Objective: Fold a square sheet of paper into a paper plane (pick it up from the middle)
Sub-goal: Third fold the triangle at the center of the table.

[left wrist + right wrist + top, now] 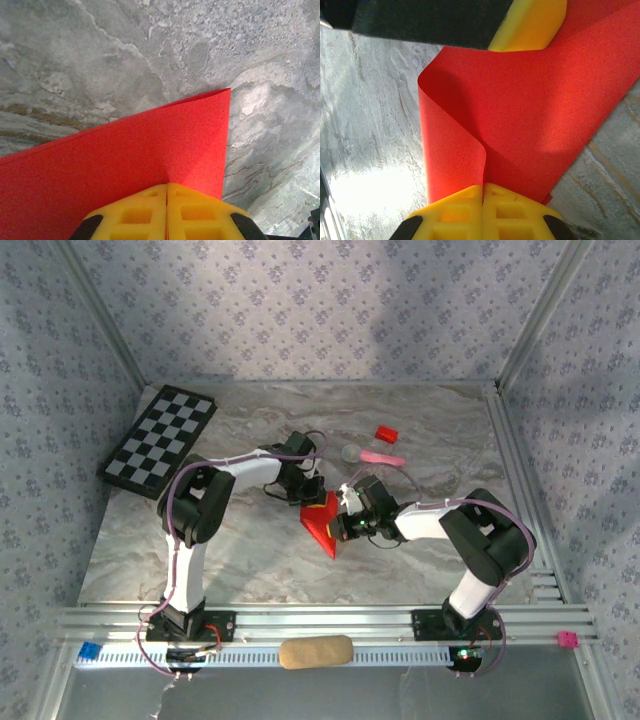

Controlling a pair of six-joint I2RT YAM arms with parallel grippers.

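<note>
Left pincer [166,189] and right pincer [483,188] pinch the square sheet of paper [125,155].
Align edges before pressing; the bend seems uncreased.

This looks like a robotics lab test cell rather than a home or shop, though what lies beyond the enclosure cannot be seen. A desk [250,560] with a marble-print top is boxed in by walls [330,300] covered in a repeating grey-lilac floral pattern, with bare metal posts [100,312] at the corners. Across the bottom of the top view runs a slotted aluminium rail [330,618]. The left arm [188,575] and right arm [490,535] are bolted to it, trailing loose purple cables [172,505]. Odd props are scattered about: a checkerboard [160,440] at upper left, a small red block [386,432] and a pink stick [380,457] near the upper centre, and a tan pad [315,651] on the rail.
</note>
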